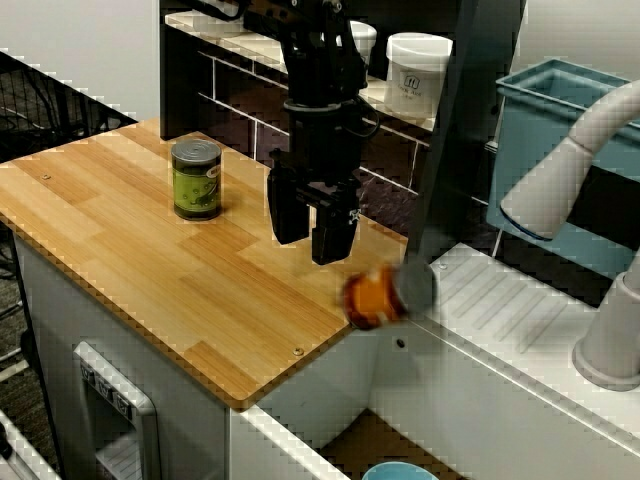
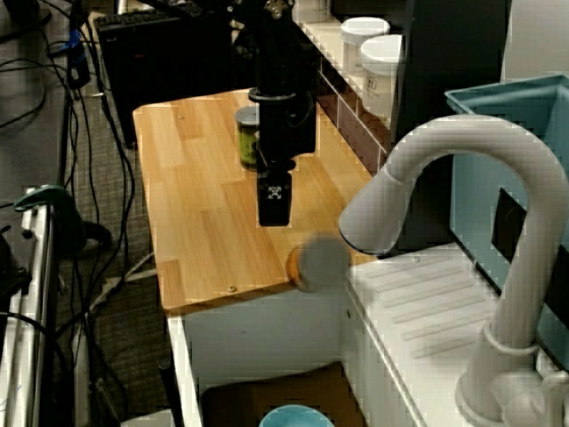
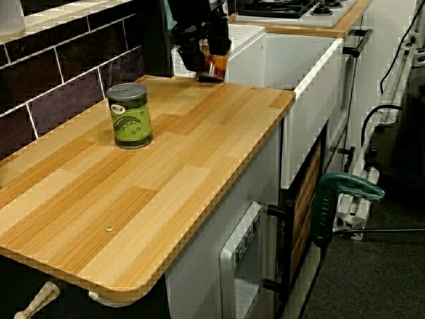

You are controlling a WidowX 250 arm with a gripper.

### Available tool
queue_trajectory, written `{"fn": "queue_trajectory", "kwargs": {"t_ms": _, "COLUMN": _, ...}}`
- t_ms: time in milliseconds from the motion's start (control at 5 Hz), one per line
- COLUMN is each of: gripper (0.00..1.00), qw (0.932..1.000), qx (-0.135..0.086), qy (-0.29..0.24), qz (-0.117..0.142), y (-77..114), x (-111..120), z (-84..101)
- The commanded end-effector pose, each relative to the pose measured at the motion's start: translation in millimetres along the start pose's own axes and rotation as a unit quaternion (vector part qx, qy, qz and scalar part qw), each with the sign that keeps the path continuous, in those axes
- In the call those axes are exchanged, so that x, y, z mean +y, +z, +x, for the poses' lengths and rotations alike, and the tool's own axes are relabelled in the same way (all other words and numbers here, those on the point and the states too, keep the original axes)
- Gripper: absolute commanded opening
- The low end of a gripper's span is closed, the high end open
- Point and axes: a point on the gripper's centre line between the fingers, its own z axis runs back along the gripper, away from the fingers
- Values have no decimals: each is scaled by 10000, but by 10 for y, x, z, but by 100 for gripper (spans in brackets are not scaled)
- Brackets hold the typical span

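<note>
The jaws are black, and one carries a small white mark. The jar (image 1: 368, 298) near them is an orange blur with a grey lid. The can (image 1: 196, 180) wears an olive-green label with a paler band, under a dull silver top. The table (image 1: 120, 225) is honey-coloured wood, striped lengthwise in lighter and darker tan. Behind it the wall tiles (image 3: 60, 100) are dark brown with pale grout lines. The tubs (image 1: 418, 72) are white, the bin (image 1: 540, 160) teal, the faucet (image 2: 462, 151) off-white, the clamp (image 3: 345, 189) dark green.

Kitchen: faucet (image 2: 462, 135), stove (image 3: 292, 8), wooden counter (image 3: 199, 153)
</note>
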Motion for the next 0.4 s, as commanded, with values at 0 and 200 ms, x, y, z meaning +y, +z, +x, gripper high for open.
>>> {"fn": "queue_trajectory", "kwargs": {"t_ms": 0, "gripper": 100, "qw": 9994, "qx": -324, "qy": -125, "qz": 7, "y": 277, "x": -52, "z": -139}}
{"fn": "queue_trajectory", "kwargs": {"t_ms": 200, "gripper": 100, "qw": 9997, "qx": -234, "qy": -79, "qz": 89, "y": 289, "x": 156, "z": -125}}
